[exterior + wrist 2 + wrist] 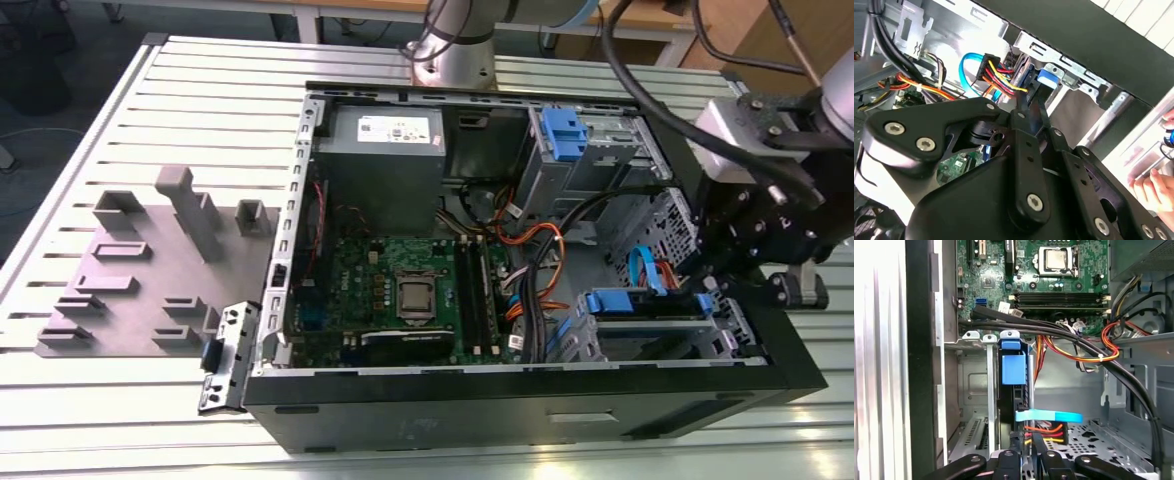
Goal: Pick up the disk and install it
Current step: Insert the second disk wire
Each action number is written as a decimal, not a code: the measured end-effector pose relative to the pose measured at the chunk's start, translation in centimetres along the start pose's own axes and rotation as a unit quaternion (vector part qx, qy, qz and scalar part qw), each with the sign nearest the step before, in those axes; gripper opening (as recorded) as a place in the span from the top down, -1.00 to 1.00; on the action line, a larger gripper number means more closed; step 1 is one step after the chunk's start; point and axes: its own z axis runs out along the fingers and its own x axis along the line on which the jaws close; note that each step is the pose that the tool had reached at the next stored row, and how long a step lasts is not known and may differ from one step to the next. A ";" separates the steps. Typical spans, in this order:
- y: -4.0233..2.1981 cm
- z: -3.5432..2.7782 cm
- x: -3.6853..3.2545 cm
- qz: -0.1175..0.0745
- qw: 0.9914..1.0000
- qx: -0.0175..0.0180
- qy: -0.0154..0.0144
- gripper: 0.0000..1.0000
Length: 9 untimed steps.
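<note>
With the gripper (1024, 452) nearly closed at the end of the disk (1014, 370), seated edge-on in the case's drive bay (976, 390), nearby cables (1074, 352) could snag on withdrawal, I judge.

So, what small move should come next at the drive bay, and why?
Probably a short, straight push deeper: the blue-railed black hard drive already stands inside the grey metal bay, with the black gripper right behind it.

An open computer case (534, 400) shows its green motherboard (400, 290), beside a grey fixture block (134, 270).
</note>
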 end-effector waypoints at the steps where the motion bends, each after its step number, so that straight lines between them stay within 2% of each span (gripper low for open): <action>1: 0.00 -0.26 -0.02 0.000 1.000 0.000 0.000 0.52; 3: -0.01 -0.63 -0.04 0.000 1.000 0.000 0.000 0.52; 6: 0.00 -0.63 -0.04 0.000 1.000 0.000 0.000 0.52; 9: 0.61 -0.61 -0.02 0.000 1.000 0.001 0.000 0.52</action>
